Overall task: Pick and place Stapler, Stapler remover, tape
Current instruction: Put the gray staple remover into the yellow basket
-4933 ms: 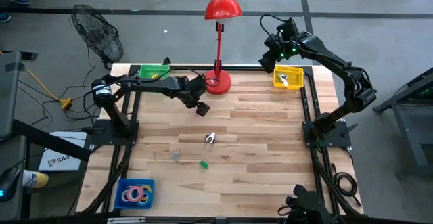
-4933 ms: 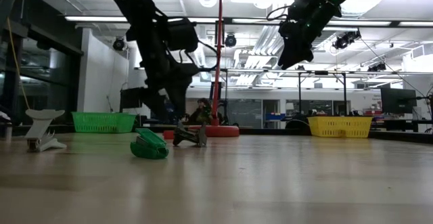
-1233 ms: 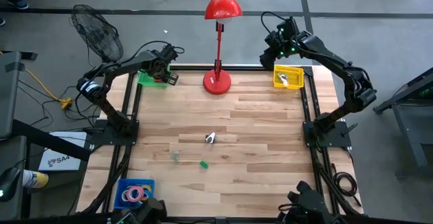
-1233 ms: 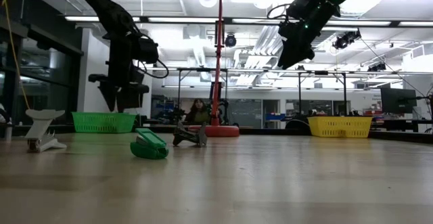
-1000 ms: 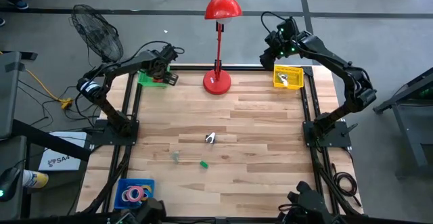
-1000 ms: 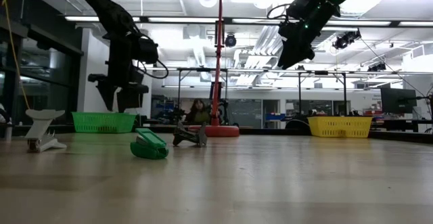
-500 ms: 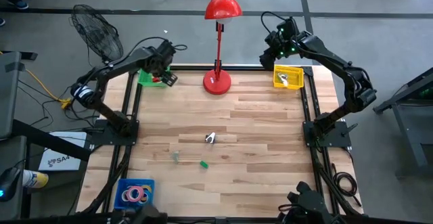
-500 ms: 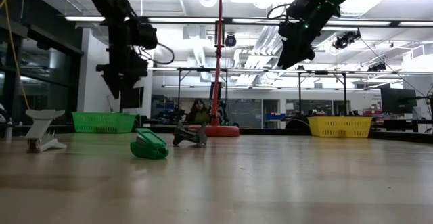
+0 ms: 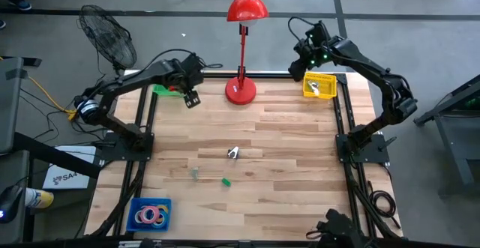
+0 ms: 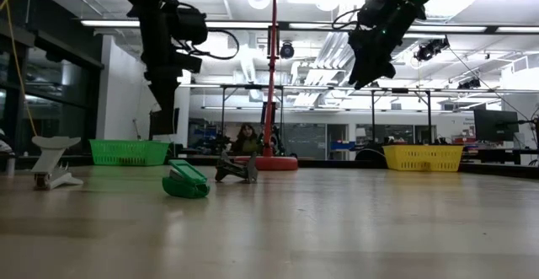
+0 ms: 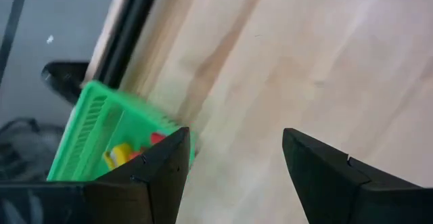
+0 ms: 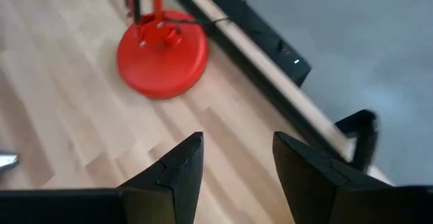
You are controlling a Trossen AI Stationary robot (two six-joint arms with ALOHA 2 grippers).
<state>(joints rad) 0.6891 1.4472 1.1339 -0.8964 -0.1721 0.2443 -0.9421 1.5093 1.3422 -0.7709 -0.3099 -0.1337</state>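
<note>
A long hall with strip lights runs behind the butcher-block table (image 9: 285,165), and a person sits far back beside the pole of the red lamp (image 9: 241,91), whose round base stands at the table's 12 o'clock edge.

The tape (image 9: 150,215) lies in a blue tray (image 9: 133,205) at the 7 o'clock corner: small rings, pink, yellow and blue showing, each with a pale core. Near the table's centre sits a small silver-and-white piece (image 9: 233,153); a little toward 7 o'clock of it lie a green piece (image 9: 225,180) and a faint clear one (image 9: 195,174), all apart from each other.

A green basket (image 11: 88,136) at the 11 o'clock corner holds something yellow and red. The left gripper (image 9: 190,98) hangs just right of that basket, above bare wood, its 2 fingers (image 11: 325,173) spread with nothing between them. A yellow basket (image 9: 319,85) sits at 1 o'clock, and the right gripper (image 9: 298,67) hovers high just left of it, fingers (image 12: 308,176) parted and empty.

From centre out to 3 o'clock and 5 o'clock the boards are bare. A fan (image 9: 109,42) stands on the floor past 11 o'clock.
</note>
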